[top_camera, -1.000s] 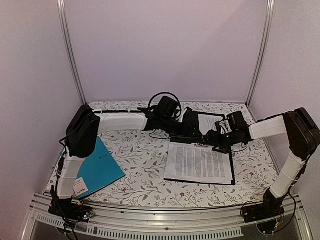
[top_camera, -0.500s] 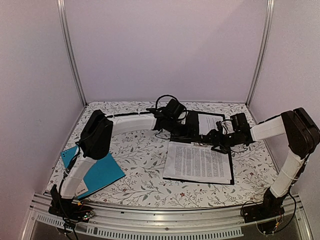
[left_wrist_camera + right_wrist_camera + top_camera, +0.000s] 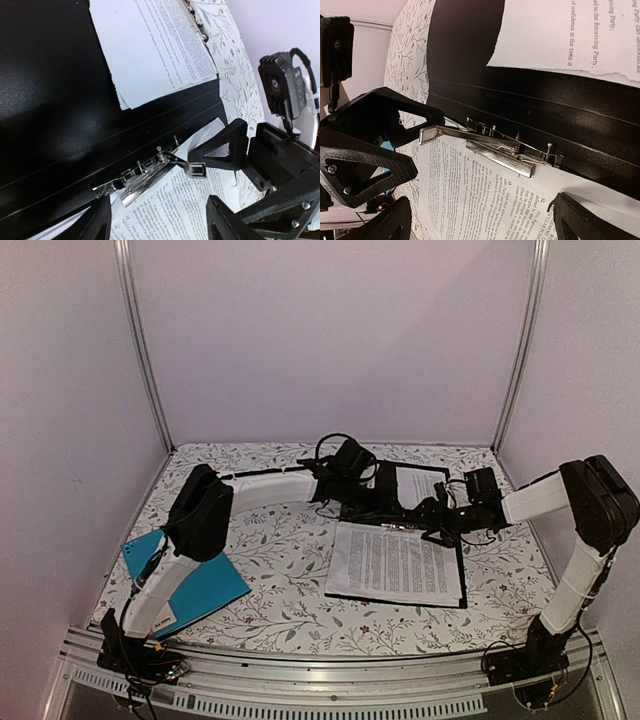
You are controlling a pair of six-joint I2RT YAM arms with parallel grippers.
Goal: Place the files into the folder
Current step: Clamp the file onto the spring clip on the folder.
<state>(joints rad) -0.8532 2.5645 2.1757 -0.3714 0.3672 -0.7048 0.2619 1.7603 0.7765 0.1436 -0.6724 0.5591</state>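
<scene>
The folder (image 3: 55, 90) lies open and flat at the middle-right of the bench (image 3: 290, 545), which wears a pale cloth printed with leafy sprigs. The folder's inside is smooth matt black, with thin parallel creases along the spine. The files (image 3: 395, 562), white sheets dense with small black print, lie on the folder's near half. Their top edge sits under the silver clip (image 3: 506, 146), a long metal bar with small springs and a ribbed plate. A single sheet (image 3: 150, 45) with a ragged, torn-looking lower edge lies on the far half. The clip's thin lever (image 3: 445, 132) stands out from the bar and ends in a small flat loop. The left hand (image 3: 160, 205) has its angular black fingers partly apart on either side of the clip and closed on nothing. The right hand (image 3: 484, 200) faces it from the other side, spread wide with nothing between its fingers. The lever's tip shows close to fingers of both hands; whether either touches it I cannot tell. A teal folder (image 3: 200, 585), flat and glossy, lies well apart at the bench's near left.
</scene>
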